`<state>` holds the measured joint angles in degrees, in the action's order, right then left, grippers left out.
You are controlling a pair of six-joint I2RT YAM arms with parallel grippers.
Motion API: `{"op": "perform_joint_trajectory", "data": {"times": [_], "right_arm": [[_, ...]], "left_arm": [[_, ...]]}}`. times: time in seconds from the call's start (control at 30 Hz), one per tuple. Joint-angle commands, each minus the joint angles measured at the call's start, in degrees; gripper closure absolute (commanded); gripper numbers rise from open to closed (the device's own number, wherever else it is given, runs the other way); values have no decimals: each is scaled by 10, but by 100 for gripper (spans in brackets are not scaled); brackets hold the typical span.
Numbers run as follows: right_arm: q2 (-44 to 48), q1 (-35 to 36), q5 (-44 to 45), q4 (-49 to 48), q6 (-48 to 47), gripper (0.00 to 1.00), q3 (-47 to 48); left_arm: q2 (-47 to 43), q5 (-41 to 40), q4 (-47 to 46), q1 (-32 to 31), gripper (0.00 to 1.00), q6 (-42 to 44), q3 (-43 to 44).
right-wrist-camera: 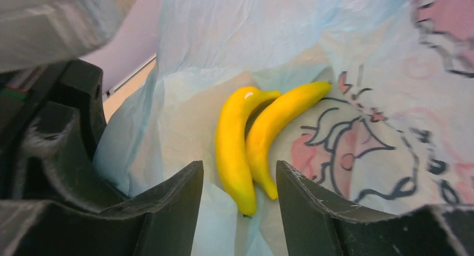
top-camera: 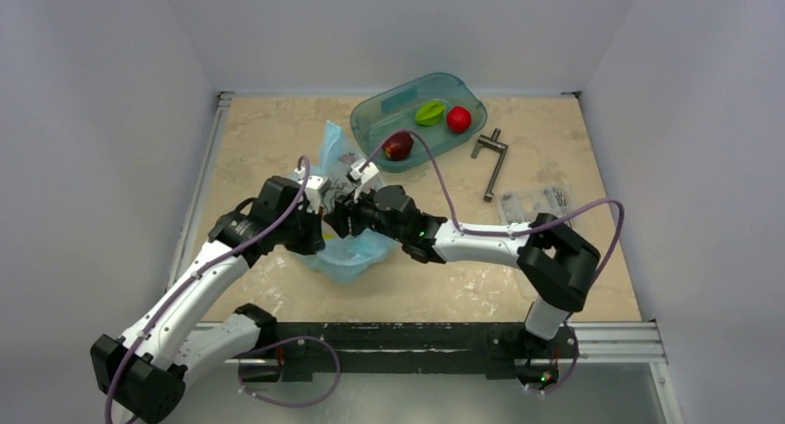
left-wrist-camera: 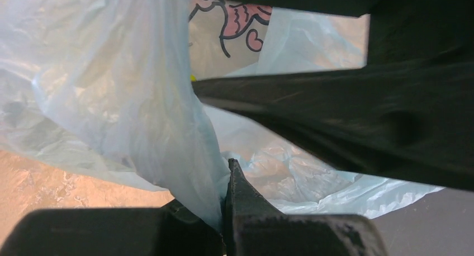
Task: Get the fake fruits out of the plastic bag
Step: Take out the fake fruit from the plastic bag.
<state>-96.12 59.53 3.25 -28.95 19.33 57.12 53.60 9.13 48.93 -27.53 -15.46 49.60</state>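
The light-blue plastic bag (top-camera: pixel 344 248) with a cartoon print lies mid-table, its mouth held open. My left gripper (left-wrist-camera: pixel 226 175) is shut on a fold of the bag's film (left-wrist-camera: pixel 167 127) at its near left edge. My right gripper (right-wrist-camera: pixel 239 175) is open and reaches into the bag mouth; in the top view it (top-camera: pixel 344 216) meets the left gripper (top-camera: pixel 319 222) over the bag. Two yellow bananas lie side by side inside the bag just ahead of and between the right jaws, untouched. The dark maroon fruit (top-camera: pixel 398 146) sits in the teal tray (top-camera: pixel 389 105).
The teal tray at the back also holds a green ridged fruit (top-camera: pixel 429 113) and a bright red round fruit (top-camera: pixel 458 119). A grey metal handle (top-camera: pixel 493 160) and a clear packet of small parts (top-camera: pixel 532 204) lie on the right. White walls enclose the table.
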Motion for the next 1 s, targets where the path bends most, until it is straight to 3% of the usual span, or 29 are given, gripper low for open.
{"op": "perform_joint_trajectory", "data": {"times": [0.0,0.43,0.63,0.77,0.97], "right_arm": [[-60,2,-54,-7,9,49,53],[-245,0,-160,-16,-18,28,180],[-286,0,-149,-21,-18,26,199],[-291,0,-145,-7,-12,44,213],[-216,-3,-107,5,-8,76,191]], "left_arm": [[5,-16,-7,-2,100,-1,11],[6,-10,-8,-2,100,-1,8],[9,-7,-8,-2,100,-1,9],[9,-15,-7,-2,100,-3,8],[16,-49,5,-2,100,-9,12]]}}
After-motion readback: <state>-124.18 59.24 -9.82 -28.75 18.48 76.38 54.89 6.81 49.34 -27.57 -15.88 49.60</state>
